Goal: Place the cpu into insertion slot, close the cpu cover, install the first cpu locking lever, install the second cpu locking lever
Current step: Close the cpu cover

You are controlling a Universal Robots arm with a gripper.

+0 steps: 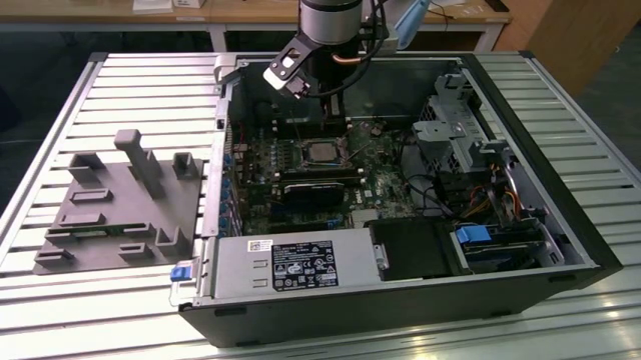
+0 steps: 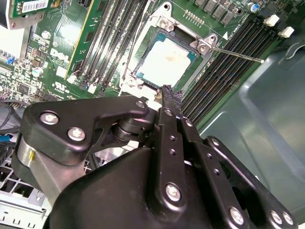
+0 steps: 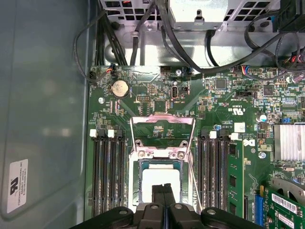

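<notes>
The claw (image 3: 163, 192) is seen with its two black fingers pressed flat together and nothing between them, so it is judged closed and empty. In the exterior view it (image 1: 335, 112) is hung inside the open computer case (image 1: 401, 307), low over the part of the motherboard (image 3: 157, 95) that lies toward the case's far wall. The cpu (image 3: 162, 175) is already seated in the insertion slot (image 3: 135, 186), its pale metal top bare and level, with banks of memory slots (image 3: 107, 176) flanking the socket on both sides. The deciding relation is read from both wrist views: the fingertips are held directly above the cpu, over the edge of the chip farthest from the socket's screwed hinge side, and the seam between the fingers is lined up with the run of the memory slots. The chip is square, so no long axis is offered. The cpu cover (image 3: 162, 119) appears to be swung up and back from the hinge side, with green board visible through its window, though how steeply it stands cannot be told. In the second wrist view a thin locking lever (image 2: 236, 54) is seen jutting free from a corner of the socket, not clipped down; the placing step is therefore judged done and the cover and levers not yet closed.
</notes>
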